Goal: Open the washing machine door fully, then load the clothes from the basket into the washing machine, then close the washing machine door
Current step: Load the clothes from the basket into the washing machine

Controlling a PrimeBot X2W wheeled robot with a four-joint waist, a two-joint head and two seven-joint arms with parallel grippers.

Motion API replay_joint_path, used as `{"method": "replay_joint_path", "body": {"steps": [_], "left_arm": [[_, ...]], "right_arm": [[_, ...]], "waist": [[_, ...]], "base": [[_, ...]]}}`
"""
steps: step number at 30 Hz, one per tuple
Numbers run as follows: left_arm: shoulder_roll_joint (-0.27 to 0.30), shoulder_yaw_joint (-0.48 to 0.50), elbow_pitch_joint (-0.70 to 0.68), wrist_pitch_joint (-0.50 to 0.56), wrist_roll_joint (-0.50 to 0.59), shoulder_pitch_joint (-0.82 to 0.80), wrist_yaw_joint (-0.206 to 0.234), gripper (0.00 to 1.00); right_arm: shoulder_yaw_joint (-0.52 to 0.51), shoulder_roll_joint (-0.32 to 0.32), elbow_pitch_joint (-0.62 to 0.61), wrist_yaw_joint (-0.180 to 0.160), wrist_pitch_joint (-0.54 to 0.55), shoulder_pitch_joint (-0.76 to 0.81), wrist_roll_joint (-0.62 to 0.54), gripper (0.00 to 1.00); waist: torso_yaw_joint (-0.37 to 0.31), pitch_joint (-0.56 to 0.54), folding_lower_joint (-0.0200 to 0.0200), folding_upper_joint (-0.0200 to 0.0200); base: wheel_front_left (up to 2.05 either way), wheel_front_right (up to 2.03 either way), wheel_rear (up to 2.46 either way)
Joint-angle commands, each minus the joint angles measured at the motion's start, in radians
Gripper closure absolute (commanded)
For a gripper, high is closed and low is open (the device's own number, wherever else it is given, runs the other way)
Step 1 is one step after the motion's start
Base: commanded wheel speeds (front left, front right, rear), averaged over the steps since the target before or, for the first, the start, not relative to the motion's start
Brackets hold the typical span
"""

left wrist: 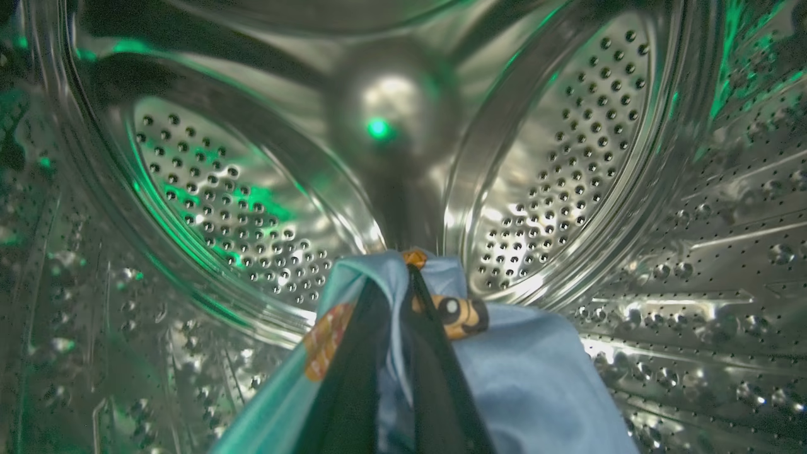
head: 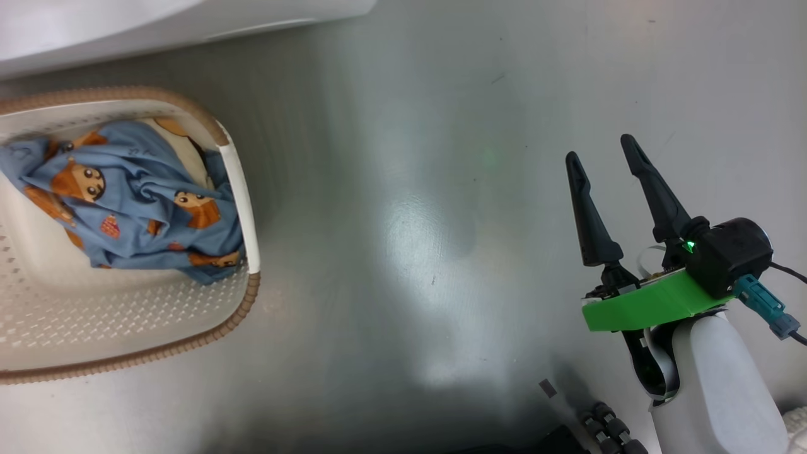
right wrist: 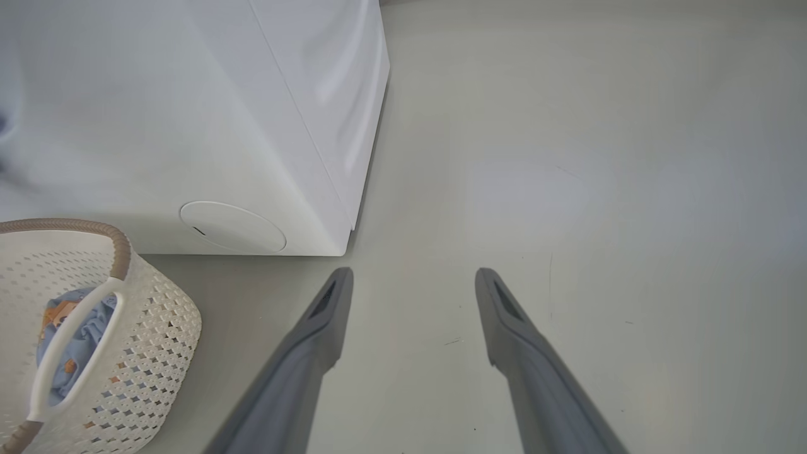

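I count one basket [head: 126,315], one washing machine [right wrist: 189,126], one filter cap [right wrist: 232,226], and two grippers, my left gripper [left wrist: 398,280] and right gripper [head: 599,149]. One garment [left wrist: 536,378] is separate; the other clothes [head: 139,202] I cannot count

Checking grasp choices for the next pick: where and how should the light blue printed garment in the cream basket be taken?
Likely best: pinch the raised folds mid-heap on the light blue printed garment, coming down from above: it lies bunched low in the cream perforated plastic basket, whose walls block sideways approaches.

Grey floor [head: 441,157] bears the basket [head: 126,309] beside the washing machine [right wrist: 189,126]
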Motion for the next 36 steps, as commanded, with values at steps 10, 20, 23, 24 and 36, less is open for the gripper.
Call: {"method": "replay_joint_path", "body": {"steps": [10, 20, 23, 24, 36], "left_arm": [[0.115, -0.033, -0.184, -0.065, -0.017, -0.031, -0.003, 1.0], [0.105, -0.051, -0.17, -0.066, -0.098, 0.067, -0.003, 0.0], [0.104, -0.071, -0.086, -0.057, -0.119, 0.063, -0.003, 0.0], [0.1, -0.075, -0.06, -0.046, -0.131, 0.061, -0.003, 0.0], [0.061, -0.133, 0.077, 0.053, -0.173, 0.038, 0.003, 0.0]], "right_arm": [[0.041, 0.008, -0.005, 0.002, -0.005, 0.006, 0.033, 0.0], [0.038, 0.008, 0.004, 0.002, -0.005, -0.002, 0.024, 0.0], [0.035, 0.008, 0.006, 0.002, -0.005, 0.002, 0.019, 0.0], [0.033, 0.008, 0.007, 0.002, -0.005, 0.003, 0.018, 0.0], [0.025, 0.008, 0.015, 0.002, -0.005, 0.007, 0.013, 0.0]], "waist": [[-0.012, 0.004, -0.0001, -0.0001], [0.017, -0.016, -0.0001, -0.0001], [0.025, -0.023, -0.0001, -0.0001], [0.028, -0.026, -0.0001, -0.0001], [0.052, -0.052, -0.0001, -0.0001]], "base": [[0.0, 0.0, 0.0], [0.0, 0.0, 0.0], [0.0, 0.0, 0.0], [0.0, 0.0, 0.0], [0.0, 0.0, 0.0]]}}
